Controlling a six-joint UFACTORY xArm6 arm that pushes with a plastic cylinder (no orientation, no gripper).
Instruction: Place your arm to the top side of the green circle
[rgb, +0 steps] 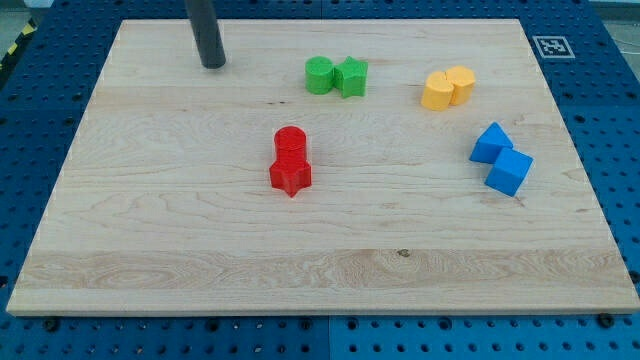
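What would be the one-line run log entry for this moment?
tip: board's top left | green circle: touching green star | tip: left of circle, apart | goal: unmet

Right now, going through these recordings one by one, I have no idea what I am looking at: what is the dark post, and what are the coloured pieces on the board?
There is one picture, from a single camera looking down at an angle on a wooden board that lies on a blue perforated table.

The dark post is the end of a robot arm. It has no claw and holds nothing; it only pushes things with its lower end, my tip, which sits near the view's top left.

On the board are small blocks in touching pairs: a green circle beside a green star-like block, two yellow blocks, two blue blocks, and a red cylinder against a red star.

My tip stands apart from all of them, to the left of the green circle.
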